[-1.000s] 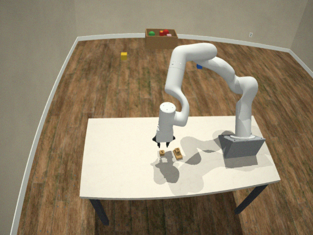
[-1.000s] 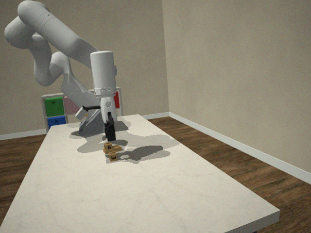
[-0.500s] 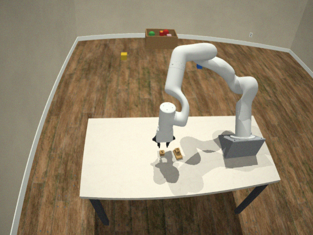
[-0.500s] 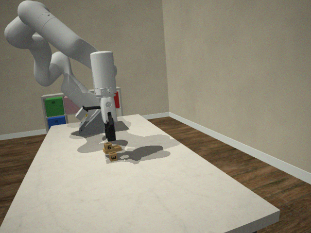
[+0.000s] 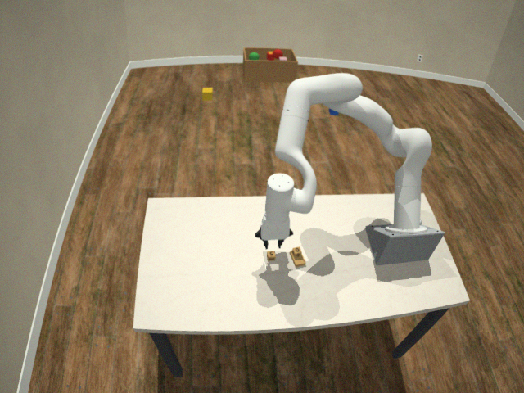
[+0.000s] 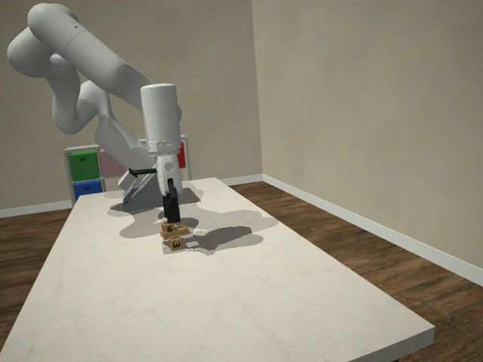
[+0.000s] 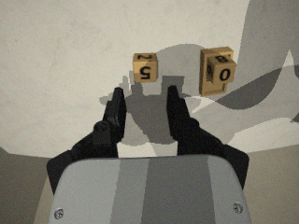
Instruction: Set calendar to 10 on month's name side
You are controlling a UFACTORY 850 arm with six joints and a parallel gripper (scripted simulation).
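Fingers (image 5: 273, 244) (image 6: 171, 212): half-open, nothing held | loose cube (image 5: 271, 255) (image 6: 175, 243) (image 7: 145, 68): beyond fingertips, on table (image 5: 203, 270) (image 6: 234, 288) (image 7: 56, 56)

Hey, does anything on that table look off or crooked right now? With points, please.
Yes. One wooden cube with black digits (image 5: 271, 255) (image 6: 175, 243) (image 7: 145, 70) sits outside the small wooden tray (image 5: 298, 262) (image 6: 182, 230) (image 7: 205, 72), its 3 lying on its side in the exterior view. Nothing looks spilled or visibly damaged.

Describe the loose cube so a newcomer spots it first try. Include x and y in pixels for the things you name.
On the white table (image 5: 190, 274) (image 6: 234, 296), find the wooden tray (image 5: 299, 263) (image 6: 183, 230) (image 7: 205, 77). The small wooden cube (image 5: 271, 255) (image 6: 175, 243) (image 7: 145, 68) stands beside it, directly on the tabletop; its lookalike sits in the tray.
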